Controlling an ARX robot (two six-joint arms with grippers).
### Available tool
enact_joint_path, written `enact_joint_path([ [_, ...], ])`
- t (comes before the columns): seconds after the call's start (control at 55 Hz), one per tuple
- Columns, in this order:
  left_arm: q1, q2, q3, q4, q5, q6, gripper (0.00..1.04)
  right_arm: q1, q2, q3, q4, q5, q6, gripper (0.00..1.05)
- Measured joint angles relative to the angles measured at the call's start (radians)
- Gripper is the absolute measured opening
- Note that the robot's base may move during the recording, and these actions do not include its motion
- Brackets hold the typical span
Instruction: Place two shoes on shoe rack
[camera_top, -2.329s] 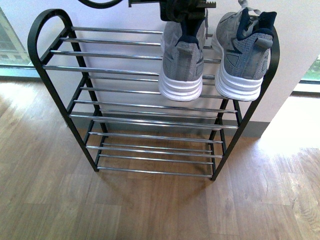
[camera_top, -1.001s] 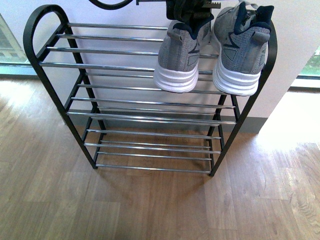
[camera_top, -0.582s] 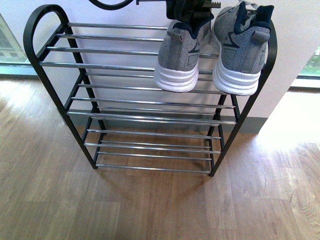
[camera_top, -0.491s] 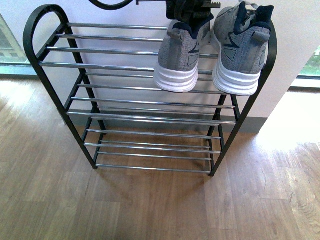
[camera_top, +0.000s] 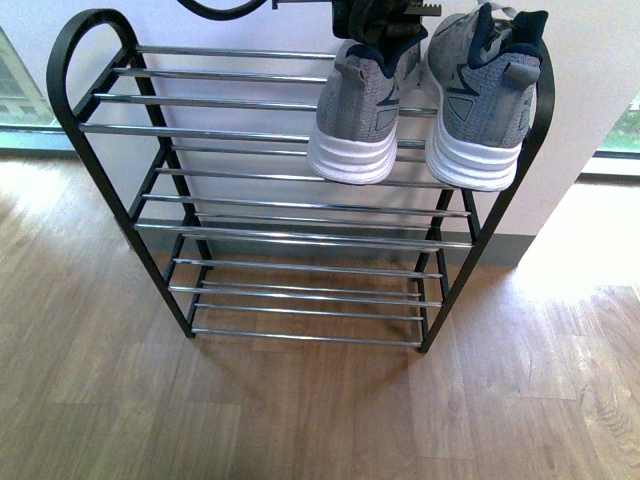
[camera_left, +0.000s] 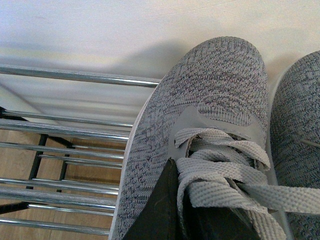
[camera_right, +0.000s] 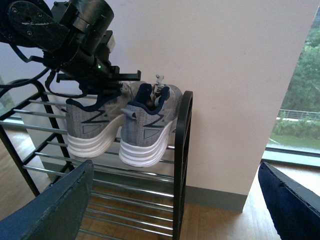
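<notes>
The inner grey knit sneaker (camera_top: 360, 115) and the outer sneaker (camera_top: 480, 100) are sitting side by side on the top tier of the shoe rack (camera_top: 93, 17). They are at its right end as the robot faces it, white heels overhanging the front bar. The outer one is lying just beside the black end frame. The left gripper (camera_top: 378, 30) is reaching into the inner sneaker's collar. Its dark fingers (camera_left: 155, 215) are shut together at the laced edge, but I cannot tell whether they are pinching it. The right gripper (camera_right: 175, 167) is hanging spread wide, holding nothing, well apart from the rack.
</notes>
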Motion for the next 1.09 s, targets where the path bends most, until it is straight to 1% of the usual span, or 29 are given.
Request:
enact_joint_path([
  [0.637, 0.0, -0.002, 0.0, -0.008, -0.005, -0.013, 0.02, 0.0, 0.0, 0.0, 0.0, 0.0, 0.0, 0.95],
  [0.71, 0.003, -0.007, -0.009, 0.014, 0.027, -0.041, 0.14, 0.0, 0.0, 0.0, 0.0, 0.0, 0.0, 0.95],
  [0.782, 0.007, -0.015, -0.019, 0.019, 0.029, -0.057, 0.25, 0.0, 0.0, 0.0, 0.0, 0.0, 0.0, 0.95],
  [0.892, 0.021, -0.046, -0.06, 0.006, 0.081, -0.133, 0.46, 0.0, 0.0, 0.0, 0.0, 0.0, 0.0, 0.95],
  [0.91, 0.022, -0.051, -0.068, 0.008, 0.082, -0.135, 0.48, 0.0, 0.0, 0.0, 0.0, 0.0, 0.0, 0.95],
  [0.983, 0.024, -0.116, -0.16, 0.056, 0.091, -0.166, 0.6, 0.0, 0.0, 0.0, 0.0, 0.0, 0.0, 0.95],
  [1.037, 0.024, -0.175, -0.234, 0.09, 0.102, -0.176, 0.67, 0.0, 0.0, 0.0, 0.0, 0.0, 0.0, 0.95],
  [1.074, 0.021, -0.248, -0.318, 0.129, 0.083, -0.177, 0.74, 0.0, 0.0, 0.0, 0.0, 0.0, 0.0, 0.95],
  [1.092, 0.02, -0.269, -0.34, 0.132, 0.079, -0.177, 0.76, 0.0, 0.0, 0.0, 0.0, 0.0, 0.0, 0.95],
])
